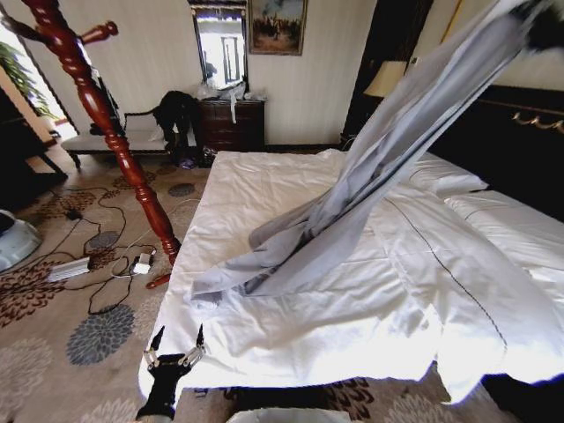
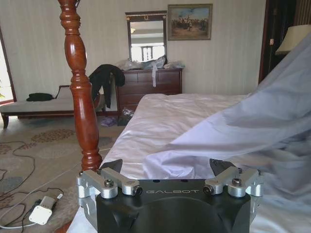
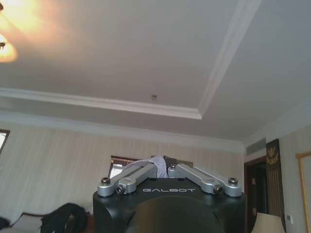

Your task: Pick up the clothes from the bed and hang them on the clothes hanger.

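The clothes, a light grey-blue shirt (image 1: 370, 185), hang in a long slant from the upper right down onto the bed (image 1: 352, 335), where the lower part lies crumpled on the white duvet. My right gripper (image 1: 539, 25) is raised high at the top right, shut on a pinch of the shirt's fabric (image 3: 146, 167); the right wrist view shows its fingertips (image 3: 164, 169) closed under the ceiling. My left gripper (image 1: 179, 339) stands open, low by the bed's near left corner, a little short of the shirt's edge (image 2: 262, 121). The clothes hanger is the wooden coat stand left of the bed.
The red-brown turned wooden coat stand (image 1: 115, 141) rises left of the bed, close to my left arm. Cables and a power strip (image 1: 70, 269) lie on the patterned carpet. A dark dresser (image 1: 231, 123), a bench and a black garment heap (image 1: 176, 110) line the far wall.
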